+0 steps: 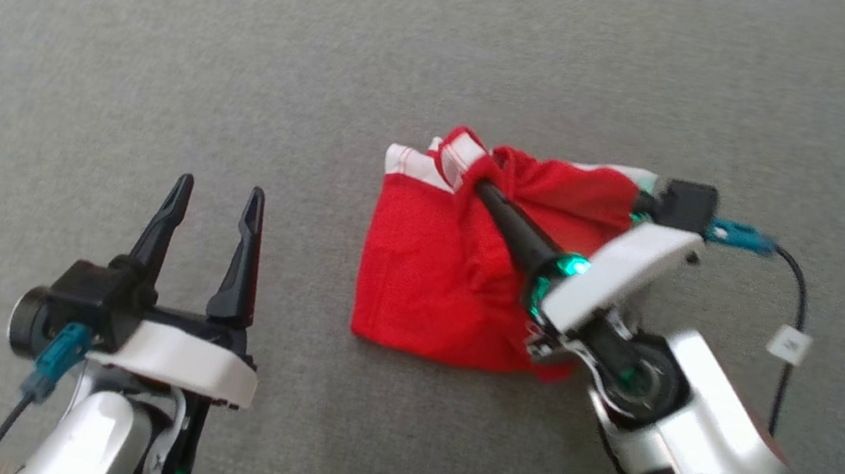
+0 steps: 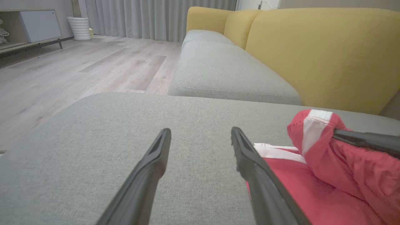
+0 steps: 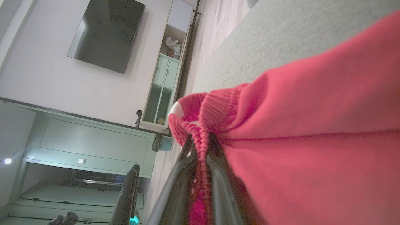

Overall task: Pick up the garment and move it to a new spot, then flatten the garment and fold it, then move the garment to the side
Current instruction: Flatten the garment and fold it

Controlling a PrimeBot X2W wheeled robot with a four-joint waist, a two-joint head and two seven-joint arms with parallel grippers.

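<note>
- My left gripper [image 1: 220,188] hangs at the lower left of the head view. Its two dark fingers [image 1: 241,259] are spread wide with nothing between them, tips pointing away from me.
- My left forearm [image 1: 91,430] rises pale from the bottom edge beneath it.
- My right gripper [image 1: 481,187] reaches forward and leftward across my front, jaws pinched together on a fold of the garment [image 1: 417,270].
- My right forearm [image 1: 700,467] slants in from the lower right.
</note>
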